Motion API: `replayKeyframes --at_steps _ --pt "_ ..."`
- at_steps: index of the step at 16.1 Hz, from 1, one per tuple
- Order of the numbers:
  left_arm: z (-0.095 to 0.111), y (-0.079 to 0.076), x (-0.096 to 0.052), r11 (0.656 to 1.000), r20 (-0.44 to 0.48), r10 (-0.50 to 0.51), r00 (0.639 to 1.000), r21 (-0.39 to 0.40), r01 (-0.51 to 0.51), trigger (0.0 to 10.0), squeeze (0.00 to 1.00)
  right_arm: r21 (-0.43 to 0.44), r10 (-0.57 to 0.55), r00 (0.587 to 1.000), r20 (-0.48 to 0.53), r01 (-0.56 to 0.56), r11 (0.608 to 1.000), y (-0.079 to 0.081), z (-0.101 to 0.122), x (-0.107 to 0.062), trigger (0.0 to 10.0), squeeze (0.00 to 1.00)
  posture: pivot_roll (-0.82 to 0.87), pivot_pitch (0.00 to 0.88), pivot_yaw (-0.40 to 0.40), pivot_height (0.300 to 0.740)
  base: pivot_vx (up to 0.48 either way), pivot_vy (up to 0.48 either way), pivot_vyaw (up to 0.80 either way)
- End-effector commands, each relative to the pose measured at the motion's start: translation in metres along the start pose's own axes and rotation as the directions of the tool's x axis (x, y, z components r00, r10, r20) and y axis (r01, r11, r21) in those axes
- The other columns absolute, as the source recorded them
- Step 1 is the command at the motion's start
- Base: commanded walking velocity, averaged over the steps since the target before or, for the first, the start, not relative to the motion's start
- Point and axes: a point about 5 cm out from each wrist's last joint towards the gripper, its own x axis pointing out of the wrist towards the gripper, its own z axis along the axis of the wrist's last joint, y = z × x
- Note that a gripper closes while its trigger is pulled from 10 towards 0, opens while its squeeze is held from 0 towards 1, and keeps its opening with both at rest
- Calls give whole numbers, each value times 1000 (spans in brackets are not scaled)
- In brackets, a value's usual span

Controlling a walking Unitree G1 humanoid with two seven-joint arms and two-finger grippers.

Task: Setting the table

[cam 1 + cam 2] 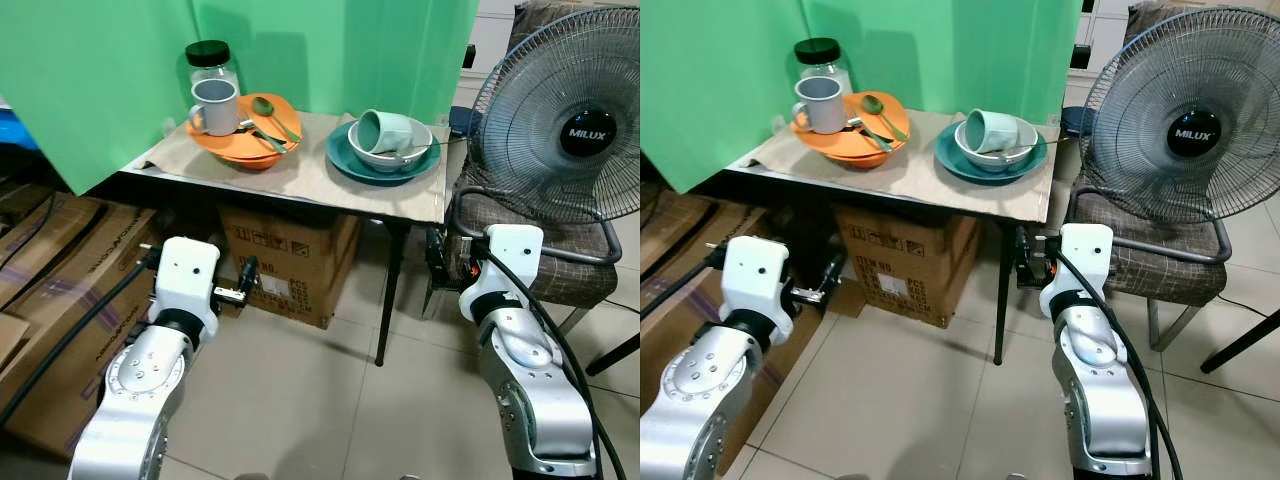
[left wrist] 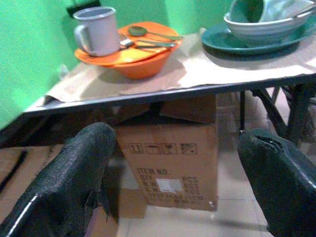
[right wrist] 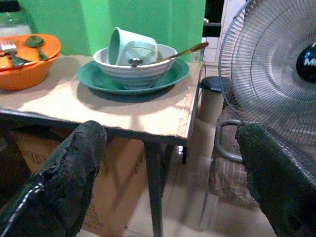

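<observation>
Both my pincers, left gripper [image 2: 177, 182] and right gripper [image 3: 173, 182], hang open below the small paper-covered table [image 1: 300, 175]. On it: grey mug [image 1: 214, 105] on orange plate [image 1: 245, 145]; pale-green cup [image 1: 385, 130] tipped in white bowl [image 1: 390, 155] on teal plate [image 1: 345, 160].

Both silver arms were raised forward at waist level, wrists pointing ahead. The left end effector [image 2: 177, 182] and the right end effector [image 3: 170, 182] each had fingers spread wide, holding nothing.
</observation>
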Motion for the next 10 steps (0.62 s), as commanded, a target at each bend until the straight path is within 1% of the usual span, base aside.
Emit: replayKeyframes --at_steps 1,2,3,4,5,6,7,8,9,10 --pt "6 6 3 1000 30 17 999 12 -17 10000 0 3 29 1000 2 -29 1000 3 3 2 10000 0 84 0 51 740 0 0 0" --pt "10 6 4 1000 49 10 999 2 -11 10000 86 33 71 997 7 -72 997 6 4 2 10000 0 82 0 50 740 0 0 0" --pt "13 6 5 1000 60 5 998 -2 -4 10000 231 39 84 996 10 -84 996 7 5 2 10000 0 82 0 48 740 0 0 0" --pt "15 4 5 1000 68 -5 998 -11 6 10000 388 40 84 996 6 -84 996 7 5 2 10000 0 81 0 47 740 244 0 0" --pt "15 4 5 1000 70 -7 998 -8 7 10000 522 46 82 997 8 -82 996 7 5 3 10000 0 80 0 50 740 274 0 -638" --pt "15 4 5 1000 69 -7 998 -5 8 10000 529 38 64 998 15 -65 997 7 7 4 10000 0 80 0 49 740 266 0 -800" --pt "15 4 5 1000 70 -7 998 -2 7 10000 518 30 23 999 24 -24 999 5 8 6 10000 0 80 0 50 740 274 0 -800" --pt "15 5 5 1000 71 -6 997 0 6 10000 518 -1 -15 1000 28 15 1000 3 8 7 10000 0 80 0 52 740 274 0 -631" --pt "16 5 6 1000 72 -5 997 0 5 10000 522 -38 -12 999 37 14 999 3 9 8 10000 0 80 0 52 740 274 0 0" --pt "15 6 6 1000 71 -4 997 1 4 10000 518 -34 -8 999 35 10 999 3 9 8 10000 0 79 0 52 740 277 0 0"
